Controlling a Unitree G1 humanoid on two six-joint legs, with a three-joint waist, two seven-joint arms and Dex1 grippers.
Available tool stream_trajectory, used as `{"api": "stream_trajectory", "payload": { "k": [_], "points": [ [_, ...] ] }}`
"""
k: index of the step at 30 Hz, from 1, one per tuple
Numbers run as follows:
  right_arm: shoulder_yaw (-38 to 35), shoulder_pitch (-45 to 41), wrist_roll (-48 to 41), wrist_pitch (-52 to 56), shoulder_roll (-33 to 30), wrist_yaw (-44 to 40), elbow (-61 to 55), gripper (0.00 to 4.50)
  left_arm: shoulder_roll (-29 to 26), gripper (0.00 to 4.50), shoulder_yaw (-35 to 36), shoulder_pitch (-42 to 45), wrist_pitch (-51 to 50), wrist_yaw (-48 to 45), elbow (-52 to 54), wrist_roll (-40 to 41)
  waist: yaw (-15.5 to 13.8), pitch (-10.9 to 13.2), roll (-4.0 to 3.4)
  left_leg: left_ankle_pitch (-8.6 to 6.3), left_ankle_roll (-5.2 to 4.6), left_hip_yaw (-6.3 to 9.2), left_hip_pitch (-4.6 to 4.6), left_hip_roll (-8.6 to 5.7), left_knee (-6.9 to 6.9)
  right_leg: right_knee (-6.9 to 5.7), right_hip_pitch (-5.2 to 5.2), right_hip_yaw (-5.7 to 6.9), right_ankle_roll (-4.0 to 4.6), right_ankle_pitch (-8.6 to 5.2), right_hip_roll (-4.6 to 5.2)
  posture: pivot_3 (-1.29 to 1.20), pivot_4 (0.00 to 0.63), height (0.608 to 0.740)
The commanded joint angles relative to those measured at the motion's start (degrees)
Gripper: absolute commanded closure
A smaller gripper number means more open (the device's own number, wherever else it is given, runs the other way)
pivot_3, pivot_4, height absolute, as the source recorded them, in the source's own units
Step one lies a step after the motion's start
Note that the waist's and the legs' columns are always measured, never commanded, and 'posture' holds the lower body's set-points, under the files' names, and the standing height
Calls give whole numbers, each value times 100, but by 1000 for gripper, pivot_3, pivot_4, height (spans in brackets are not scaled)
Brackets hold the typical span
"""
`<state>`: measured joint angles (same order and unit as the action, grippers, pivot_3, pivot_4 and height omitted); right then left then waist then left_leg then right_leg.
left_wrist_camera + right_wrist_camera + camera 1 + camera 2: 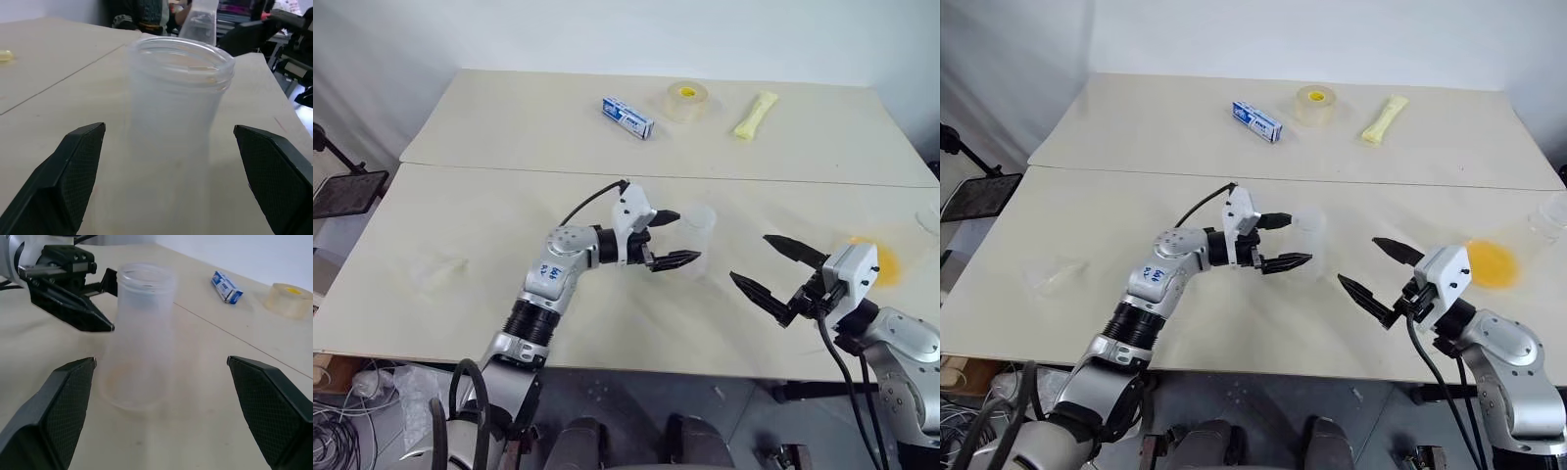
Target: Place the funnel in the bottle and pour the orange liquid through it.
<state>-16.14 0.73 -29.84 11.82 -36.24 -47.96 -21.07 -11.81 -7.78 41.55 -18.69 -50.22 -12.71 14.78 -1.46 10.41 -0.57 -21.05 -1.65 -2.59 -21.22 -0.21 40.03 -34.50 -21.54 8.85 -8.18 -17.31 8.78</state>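
Note:
The translucent bottle (139,333) stands upright near the middle of the front table, mouth up and empty. My left gripper (687,236) is open, level with the bottle. Its fingers (73,171) flank the bottle from its left with a gap on each side. My right gripper (1356,259) is open too. It sits a short way to the bottle's right, pointing at it with nothing between its fingers. The orange liquid (1489,264) shows as a small round pool near the table's right end, behind the right wrist. I cannot pick out the funnel with certainty.
On the rear table lie a blue-and-white box (627,117), a tape roll (686,100) and a pale yellow packet (755,115). A clear vessel (1549,217) stands at the far right edge. A faint clear item (1051,278) lies at the front table's left.

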Motion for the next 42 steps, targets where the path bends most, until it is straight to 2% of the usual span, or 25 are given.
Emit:
{"api": "stream_trajectory", "payload": {
  "k": [1,4,12,16,20,24,30,33,36,42],
  "points": [
    [-59,-1,-144,85,-257,-331,112,0,-305,33,513,-222,-168,149,740,331,0,0,0,0,0,10,0,0,0,0,0,0,0,0,0,0,150,740],
    [-31,-40,-155,84,-359,-529,248,0,-569,33,903,-560,-60,259,1127,473,-6,0,0,0,0,23,1,1,1,-1,0,0,0,0,0,0,150,740],
    [46,-249,-343,10,-410,-1178,611,0,-1382,33,2458,-2248,-277,804,2724,1107,9,0,0,0,0,30,5,12,3,-2,4,-7,0,0,1,0,150,740],
    [148,-475,-307,-34,-375,-1408,952,0,-1359,33,3029,-2505,-161,1548,2976,1153,-56,0,0,0,0,39,5,21,9,-3,13,-10,0,0,2,0,150,740],
    [364,-816,-208,-224,-316,-1745,1476,0,-1520,33,2931,-3095,-525,1628,3541,1233,-41,-1,1,0,-1,38,9,18,16,-1,18,-29,0,0,2,0,150,740],
    [529,-1166,-102,-540,-247,-2053,2099,0,-1707,33,2931,-3741,-623,1896,3933,959,7,-1,1,0,-1,32,12,17,5,-2,12,-35,0,0,-2,0,150,740],
    [663,-1431,8,-861,-173,-2349,2698,0,-1432,33,3441,-3738,32,2389,4004,1078,-10,-1,1,0,-1,30,11,23,10,0,12,-44,1,0,-7,0,150,740],
    [697,-1541,41,-954,-145,-2451,2877,0,-1516,33,3373,-3888,-488,2573,4310,1254,0,-1,1,0,-1,30,11,22,9,0,12,-45,1,0,-6,0,150,740],
    [705,-1591,63,-995,-107,-2482,2942,0,-1725,33,3285,-4261,-871,2662,4525,1092,15,-2,-1,0,-1,27,14,23,4,0,10,-49,1,0,-6,0,150,740],
    [753,-1552,74,-892,-107,-2458,2801,0,-1570,33,3826,-4770,-1839,3705,5131,1010,4,-2,-1,0,-1,25,12,25,6,0,8,-62,1,0,-9,0,150,740]
  ]
}}
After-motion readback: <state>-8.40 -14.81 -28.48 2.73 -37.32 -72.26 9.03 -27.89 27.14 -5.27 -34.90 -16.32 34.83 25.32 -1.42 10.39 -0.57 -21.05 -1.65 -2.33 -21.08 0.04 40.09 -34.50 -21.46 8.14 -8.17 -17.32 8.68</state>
